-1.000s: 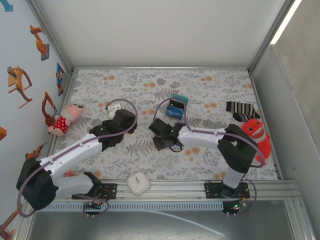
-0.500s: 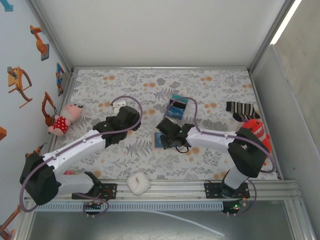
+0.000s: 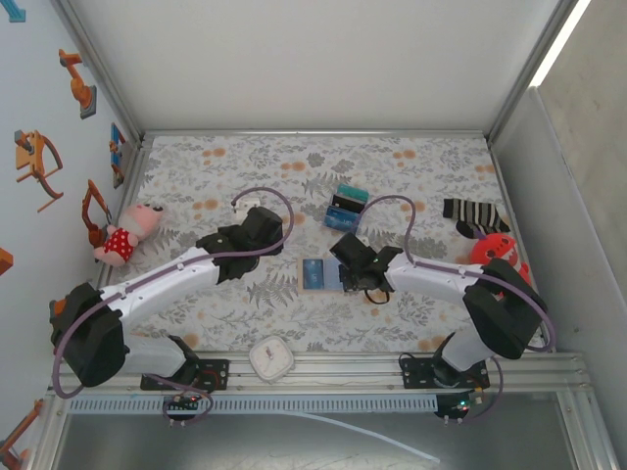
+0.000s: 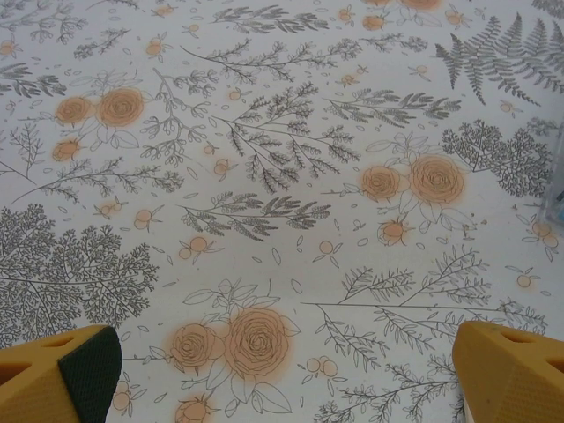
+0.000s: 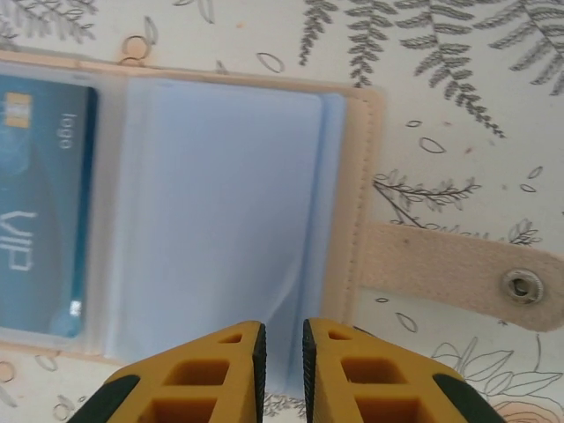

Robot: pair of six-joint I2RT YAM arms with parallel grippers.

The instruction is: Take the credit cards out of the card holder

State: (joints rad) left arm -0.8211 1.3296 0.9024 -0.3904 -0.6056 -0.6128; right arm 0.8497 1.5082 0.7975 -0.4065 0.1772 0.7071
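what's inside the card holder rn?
Open card holder: a blue VIP card in one clear sleeve; the neighbouring sleeve looks empty. Anything behind them is covered.

Card holder (image 5: 229, 211): you'll find it lying open and flat mid-tabletop, with a tan rim, pale blue sleeves and its snap strap spread out.
Credit card (image 5: 40, 203): blue, marked VIP, inside a sleeve.

Site: robot lab test cell, not a home. The left arm (image 3: 167, 279) and right arm (image 3: 441, 279) were bolted to an aluminium rail (image 3: 333, 367) at the bench's near edge. White panels (image 3: 313, 59) in metal framing enclosed it. A floral cloth (image 3: 411, 166) carried scattered props: plush doll (image 3: 127, 233), red toy monster (image 3: 502, 264), striped sock (image 3: 473, 217).
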